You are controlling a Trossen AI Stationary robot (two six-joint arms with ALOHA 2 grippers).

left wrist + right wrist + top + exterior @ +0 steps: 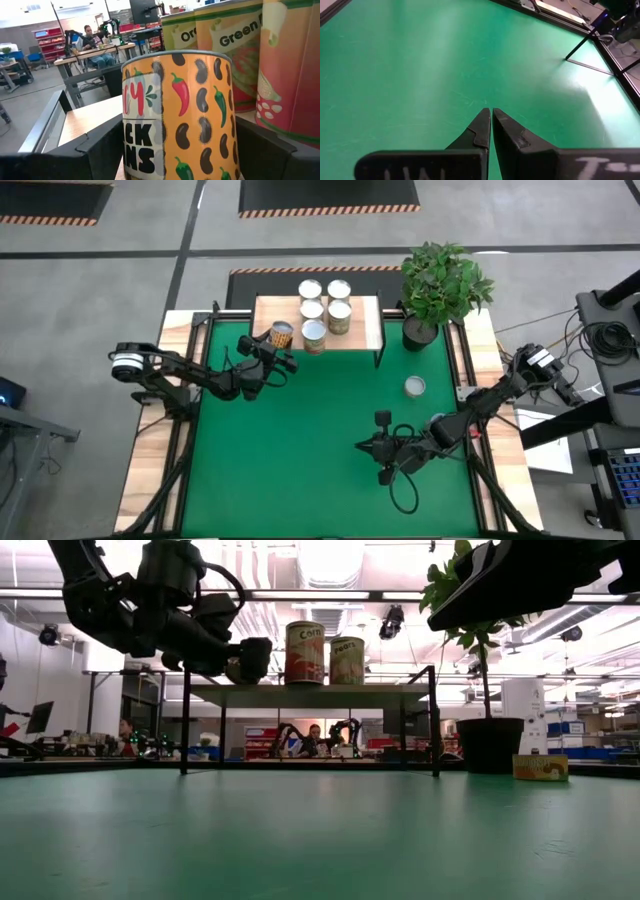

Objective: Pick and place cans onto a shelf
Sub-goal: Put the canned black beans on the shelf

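The shelf (362, 330) stands at the table's far middle with several cans (339, 313) on its wood top; two of them show in the low view (305, 652). My left gripper (279, 347) is at the shelf's near left corner, shut on an orange can printed with beans and peppers (180, 115), which also shows in the high view (282, 333). One more can (415, 387) stands on the green mat at the right. My right gripper (491, 117) is shut and empty above the mat, near the middle (362, 446). My left gripper pinches the orange can's label sides (131, 140) between its two fingers (95, 147), one on each side. The fingers come level from the table's left near side. The can stands upright over the shelf's near left corner. Whether its bottom rests on the shelf top does not show.
A potted plant (440, 285) in a black pot stands at the shelf's right end. Two green-labelled cans (235, 45) stand close beside the orange one. Bare green mat (290, 450) lies between the arms. People sit at desks in the room behind (315, 740).
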